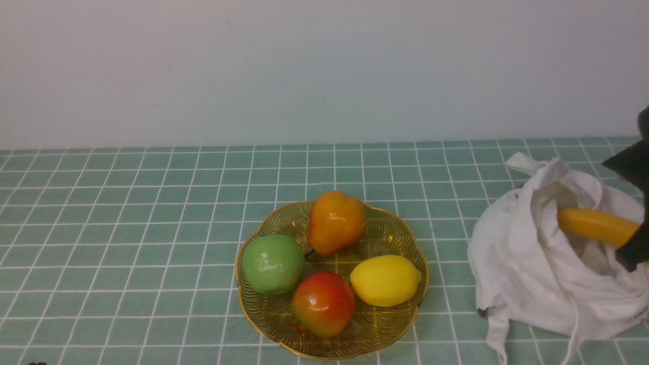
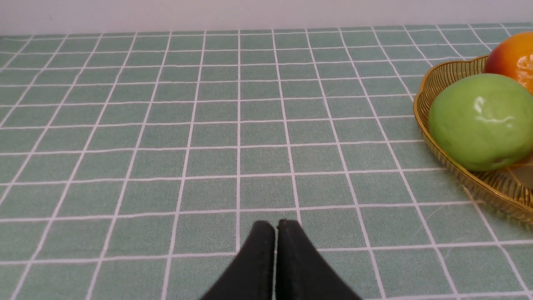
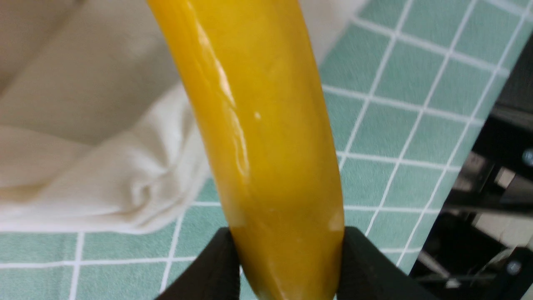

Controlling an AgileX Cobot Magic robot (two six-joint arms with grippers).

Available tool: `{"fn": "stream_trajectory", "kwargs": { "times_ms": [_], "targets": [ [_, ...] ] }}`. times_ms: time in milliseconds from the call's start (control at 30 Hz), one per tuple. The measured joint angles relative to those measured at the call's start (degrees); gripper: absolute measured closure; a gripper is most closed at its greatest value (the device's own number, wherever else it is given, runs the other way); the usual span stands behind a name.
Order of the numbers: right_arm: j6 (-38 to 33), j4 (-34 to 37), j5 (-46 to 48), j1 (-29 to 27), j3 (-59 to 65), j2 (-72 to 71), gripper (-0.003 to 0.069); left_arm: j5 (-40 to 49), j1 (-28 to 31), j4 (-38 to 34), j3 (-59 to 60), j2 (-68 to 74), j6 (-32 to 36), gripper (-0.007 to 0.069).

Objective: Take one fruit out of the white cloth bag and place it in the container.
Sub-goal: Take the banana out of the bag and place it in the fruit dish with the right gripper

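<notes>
The yellow-orange banana [image 1: 596, 226] sticks out of the mouth of the white cloth bag [image 1: 532, 274] at the far right, lifted above the folds. My right gripper [image 1: 636, 238] is shut on its near end, one black finger on each side; up close the banana [image 3: 258, 137] fills the right wrist view, gripper [image 3: 287, 258] clamped around it, bag [image 3: 95, 137] beside it. The gold wire bowl [image 1: 400, 329] sits mid-table. My left gripper [image 2: 275, 227] is shut and empty over bare tiles, left of the bowl [image 2: 458, 173].
The bowl holds an orange pear [image 1: 335, 221], a green apple [image 1: 273, 263], a red-yellow apple [image 1: 323, 303] and a lemon [image 1: 385, 280]. The bag's straps [image 1: 575, 329] trail toward the table's front edge. The table's right edge [image 3: 454, 183] lies close to the right gripper.
</notes>
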Motion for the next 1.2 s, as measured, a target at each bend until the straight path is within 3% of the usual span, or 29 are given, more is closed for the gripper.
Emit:
{"fn": "stream_trajectory", "kwargs": {
  "times_ms": [167, 433, 600, 700, 833, 1000, 1200],
  "targets": [
    [2.49, 2.18, 0.0, -3.4, 0.5, -2.02, 0.0383, 0.0, 0.0, 0.0, 0.0, 0.0, 0.0, 0.0632],
    [3.98, 2.78, 0.11, -3.91, 0.45, -12.46, 0.0383, 0.0, 0.0, 0.0, 0.0, 0.0, 0.0, 0.0632],
    [4.81, 11.39, 0.96, -2.39, 0.39, -18.08, 0.0383, 0.0, 0.0, 0.0, 0.0, 0.0, 0.0, 0.0632],
    [3.76, 17.79, 1.29, 1.61, 0.39, -18.97, 0.0383, 0.0, 0.0, 0.0, 0.0, 0.0, 0.0, 0.0632],
    [2.31, 22.39, -1.62, 11.84, 0.39, -18.76, 0.0383, 0.0, 0.0, 0.0, 0.0, 0.0, 0.0, 0.0632],
    [2.18, 20.45, -11.46, 22.43, 0.39, -15.59, 0.0383, 0.0, 0.0, 0.0, 0.0, 0.0, 0.0, 0.0632],
    [2.18, 14.99, -22.85, 30.81, 0.26, -6.23, 0.0383, 0.0, 0.0, 0.0, 0.0, 0.0, 0.0, 0.0632]
  ]
}}
